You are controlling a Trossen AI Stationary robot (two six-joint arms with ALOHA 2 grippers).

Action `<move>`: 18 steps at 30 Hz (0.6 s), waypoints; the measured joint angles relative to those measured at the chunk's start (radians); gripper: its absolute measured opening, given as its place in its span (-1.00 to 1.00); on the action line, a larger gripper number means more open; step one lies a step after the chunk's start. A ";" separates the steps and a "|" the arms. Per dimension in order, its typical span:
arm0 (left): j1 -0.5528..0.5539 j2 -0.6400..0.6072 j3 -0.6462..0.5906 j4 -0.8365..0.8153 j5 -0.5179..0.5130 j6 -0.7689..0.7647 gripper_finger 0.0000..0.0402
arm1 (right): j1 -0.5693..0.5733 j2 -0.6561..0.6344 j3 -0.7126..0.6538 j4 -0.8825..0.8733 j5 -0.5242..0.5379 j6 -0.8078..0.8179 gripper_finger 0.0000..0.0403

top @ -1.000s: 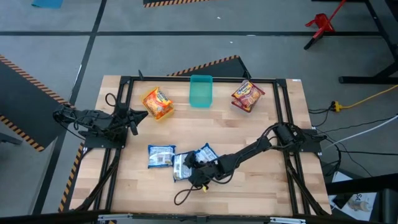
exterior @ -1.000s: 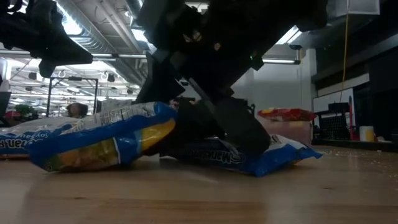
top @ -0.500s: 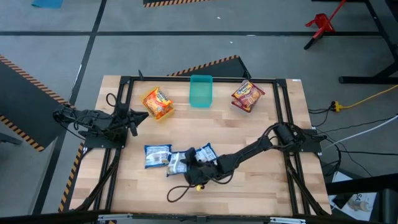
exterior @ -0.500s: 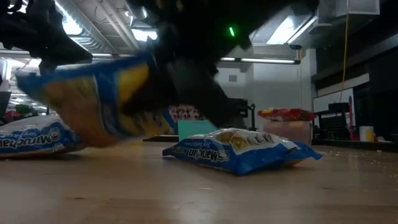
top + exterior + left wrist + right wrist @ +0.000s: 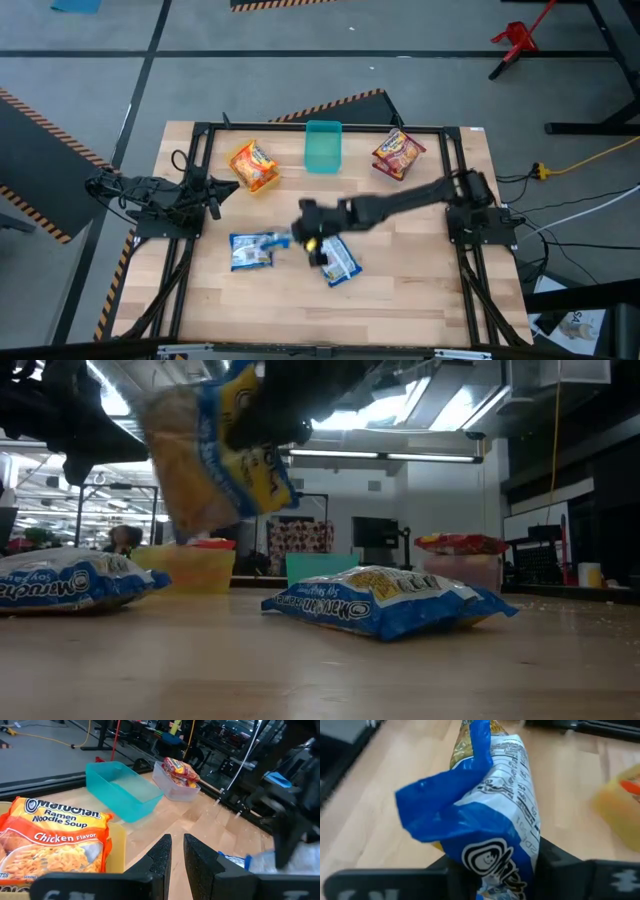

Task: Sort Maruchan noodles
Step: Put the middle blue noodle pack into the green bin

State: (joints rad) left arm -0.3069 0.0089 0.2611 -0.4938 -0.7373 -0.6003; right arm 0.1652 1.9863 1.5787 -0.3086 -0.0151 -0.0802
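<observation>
Right hand (image 5: 308, 232) grips one blue packet (image 5: 215, 455) lifted off the counter (image 5: 400, 290); two blue packets lie below, one orange, one red
</observation>
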 joint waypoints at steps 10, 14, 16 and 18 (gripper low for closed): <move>0.000 0.000 0.000 0.000 0.003 -0.004 -0.78 | -0.318 -0.116 0.001 -0.104 -0.346 0.006 -0.50; 0.000 0.000 0.000 -0.001 0.004 -0.024 -0.78 | -0.466 -0.127 0.001 -0.099 -0.473 0.019 -0.50; 0.000 0.000 0.000 -0.003 0.004 -0.026 -0.78 | -0.539 -0.128 0.001 -0.099 -0.508 0.024 -0.49; 0.000 0.000 0.000 -0.003 0.005 -0.026 -0.78 | -0.612 -0.128 0.001 -0.106 -0.545 0.028 -0.49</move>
State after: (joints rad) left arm -0.3073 0.0087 0.2611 -0.4973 -0.7328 -0.6259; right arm -0.4472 1.8586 1.5795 -0.4145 -0.5598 -0.0520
